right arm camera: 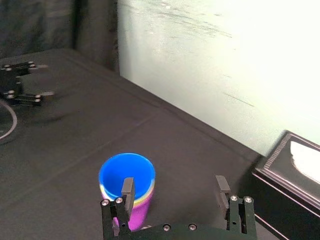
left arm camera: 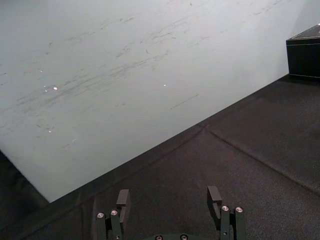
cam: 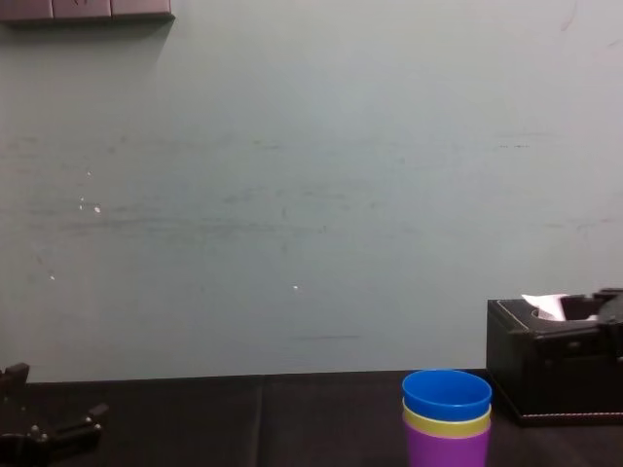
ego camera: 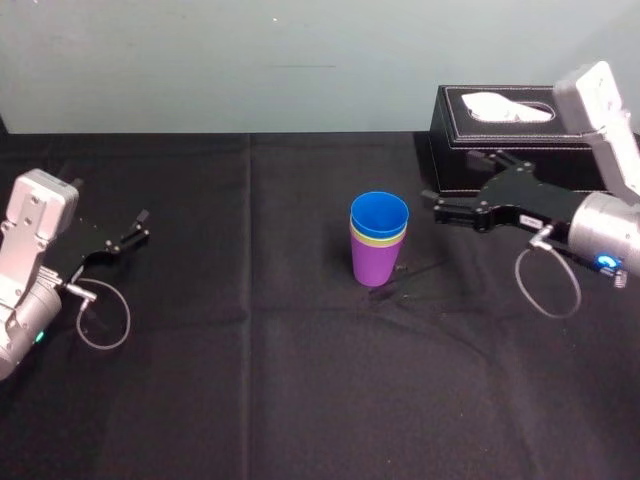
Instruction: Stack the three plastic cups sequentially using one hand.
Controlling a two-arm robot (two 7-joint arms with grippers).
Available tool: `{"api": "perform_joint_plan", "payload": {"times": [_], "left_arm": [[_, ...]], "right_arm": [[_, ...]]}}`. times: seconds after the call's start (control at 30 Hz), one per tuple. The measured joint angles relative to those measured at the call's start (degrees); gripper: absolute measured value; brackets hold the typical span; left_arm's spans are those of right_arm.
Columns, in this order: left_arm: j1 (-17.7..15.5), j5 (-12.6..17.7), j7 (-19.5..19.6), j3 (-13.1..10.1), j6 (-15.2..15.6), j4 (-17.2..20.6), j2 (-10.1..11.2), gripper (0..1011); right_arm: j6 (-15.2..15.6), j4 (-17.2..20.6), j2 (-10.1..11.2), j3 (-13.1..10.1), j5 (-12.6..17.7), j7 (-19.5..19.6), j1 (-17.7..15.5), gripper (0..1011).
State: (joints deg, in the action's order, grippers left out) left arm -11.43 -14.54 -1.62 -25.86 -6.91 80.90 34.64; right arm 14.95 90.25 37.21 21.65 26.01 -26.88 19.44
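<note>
The three plastic cups stand nested in one upright stack at the table's middle. The purple cup [ego camera: 375, 264] is at the bottom, the yellow-green cup [ego camera: 380, 239] shows as a thin band above it, and the blue cup [ego camera: 379, 213] is on top. The chest view shows the same order: blue cup [cam: 447, 392], yellow-green cup [cam: 448, 424], purple cup [cam: 448, 449]. My right gripper [ego camera: 435, 207] hovers open just right of the stack, touching nothing. In its wrist view the right gripper [right arm camera: 174, 182] has the blue cup [right arm camera: 126, 172] ahead of one finger. My left gripper [ego camera: 140, 225] rests open at the far left.
A black tissue box [ego camera: 500, 135] with white tissue stands at the back right, behind my right arm, and also shows as the tissue box [cam: 545, 379] in the chest view. A black cloth [ego camera: 300, 400] covers the table. A pale wall closes off the back.
</note>
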Motion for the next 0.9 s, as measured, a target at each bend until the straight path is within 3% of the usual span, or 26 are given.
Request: {"api": "perform_joint_plan", "payload": {"times": [0.37, 0.9], "left_arm": [[0.00, 0.00, 0.00, 0.00, 0.00, 0.00, 0.00, 1011], [0.00, 0.00, 0.00, 0.00, 0.00, 0.00, 0.00, 1012]], "right_arm": [[-0.59, -1.86, 0.73, -3.44, 0.59, 1.86, -2.35, 1003], [-0.83, -5.55, 0.00, -5.10, -0.64, 2.81, -4.30, 1003]]}}
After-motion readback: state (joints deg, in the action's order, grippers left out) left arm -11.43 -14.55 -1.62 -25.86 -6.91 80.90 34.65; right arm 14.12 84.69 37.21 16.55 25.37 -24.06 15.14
